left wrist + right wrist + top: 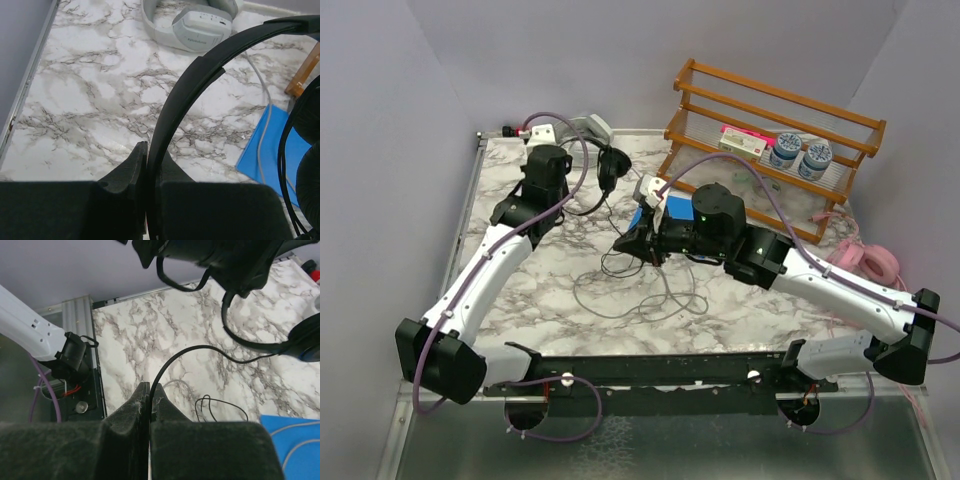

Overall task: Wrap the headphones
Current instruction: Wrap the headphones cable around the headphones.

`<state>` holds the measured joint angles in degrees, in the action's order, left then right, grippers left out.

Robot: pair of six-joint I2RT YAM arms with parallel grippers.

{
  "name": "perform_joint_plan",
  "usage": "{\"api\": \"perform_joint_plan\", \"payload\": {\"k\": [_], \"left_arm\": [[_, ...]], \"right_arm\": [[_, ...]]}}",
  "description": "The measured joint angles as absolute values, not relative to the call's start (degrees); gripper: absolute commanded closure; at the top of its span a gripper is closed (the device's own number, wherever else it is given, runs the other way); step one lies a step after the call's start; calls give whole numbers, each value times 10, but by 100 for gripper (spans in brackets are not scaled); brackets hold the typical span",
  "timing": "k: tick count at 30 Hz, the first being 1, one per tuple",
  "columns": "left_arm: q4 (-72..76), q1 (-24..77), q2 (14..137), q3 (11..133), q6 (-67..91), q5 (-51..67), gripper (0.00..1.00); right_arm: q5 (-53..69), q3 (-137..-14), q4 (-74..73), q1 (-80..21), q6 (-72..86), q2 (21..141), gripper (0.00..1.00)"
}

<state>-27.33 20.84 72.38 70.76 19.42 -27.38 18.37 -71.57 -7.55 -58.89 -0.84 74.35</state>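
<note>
**Top view.** Marble table (550, 300): open room at 6–8 o'clock near centre. Rack (770, 130) blocks 1–2 o'clock; walls close at 9, 12 and 3. Black headphones (610, 168) sit at approx. 11 o'clock, lifted by left gripper (565, 150). Their band arcs from the jaws toward 3 o'clock, cups at that end. Right gripper (623, 243) at centre, tip toward 9 o'clock, over loose cable loops. Grey-white headphones (588, 127) at the 12 o'clock edge. Pink headphones (865, 262) at the 3 o'clock edge. Blue pad (640, 218) just behind right gripper.

**Left wrist.** Left gripper (150, 152) jaws pressed onto headband (200, 75). Long axis goes 6 → 1 o'clock, curving right to ear cups (310, 115). Bare table (90, 100) to 9–11 o'clock, metal rim at far left. Grey-white headphones (195, 27) at 12; blue pad (270, 150) at 3–4.

**Right wrist.** Right gripper (150, 392) jaws pinching thin cable (190, 351), which rises from the jaws and bends toward 3 o'clock. Black headphones (305, 340) hang at 2–3 o'clock. Table (165, 325) edge at 9 o'clock.
</note>
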Motion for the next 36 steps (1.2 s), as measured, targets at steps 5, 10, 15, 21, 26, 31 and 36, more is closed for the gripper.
{"api": "perform_joint_plan", "payload": {"k": [5,10,15,21,26,31,36], "left_arm": [[-252,231,713,660,134,-276,100],[-223,271,670,598,74,-256,100],[-207,306,634,566,4,-233,100],[-209,313,613,536,-55,-197,100],[-211,316,581,504,-90,-124,100],[-206,318,558,493,-106,-66,100],[-202,318,548,489,-103,-8,100]], "right_arm": [[141,-769,-127,-589,-36,757,99],[126,-795,-136,-565,-50,788,99],[127,-808,-150,-505,-46,828,99],[127,-846,-171,-455,-38,865,99],[128,-862,-179,-419,-27,879,99],[145,-856,-190,-380,-9,890,99],[161,-821,-187,-345,25,890,98]]}}
